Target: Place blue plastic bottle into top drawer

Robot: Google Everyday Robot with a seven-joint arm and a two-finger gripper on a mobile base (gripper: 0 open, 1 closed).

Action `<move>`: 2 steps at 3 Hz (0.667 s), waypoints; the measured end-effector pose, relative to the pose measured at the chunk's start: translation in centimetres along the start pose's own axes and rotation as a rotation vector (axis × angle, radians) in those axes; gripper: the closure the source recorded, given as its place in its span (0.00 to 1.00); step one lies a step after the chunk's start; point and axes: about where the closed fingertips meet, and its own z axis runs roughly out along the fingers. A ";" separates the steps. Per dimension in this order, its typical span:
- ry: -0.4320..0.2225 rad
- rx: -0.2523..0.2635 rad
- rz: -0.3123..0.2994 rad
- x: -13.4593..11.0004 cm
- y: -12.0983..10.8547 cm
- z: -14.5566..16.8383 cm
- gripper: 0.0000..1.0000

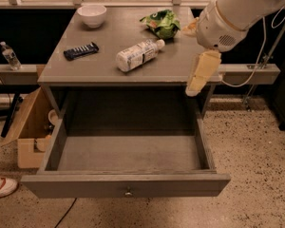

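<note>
The blue plastic bottle [137, 55] lies on its side in the middle of the grey cabinet top [109, 70], with its white cap pointing to the back right. The top drawer [123, 185] is pulled fully out below it, and nothing lies inside. A small round knob [128, 192] sits on its front panel. My gripper [199, 72] hangs from the white arm over the cabinet's right front edge. It is to the right of the bottle, apart from it, and holds nothing that I can see.
On the cabinet top are a white bowl [92, 14] at the back left, a green snack bag [161, 23] at the back and a dark snack bar [80, 51] at the left. A cardboard box [31, 127], a small water bottle [9, 56] and a shoe [0, 184] are to the left.
</note>
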 end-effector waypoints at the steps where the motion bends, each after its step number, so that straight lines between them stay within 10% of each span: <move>1: 0.023 -0.005 -0.104 -0.8 -3.6 2.8 0.00; 2: 0.070 -0.005 -0.175 -2.5 -6.9 6.4 0.00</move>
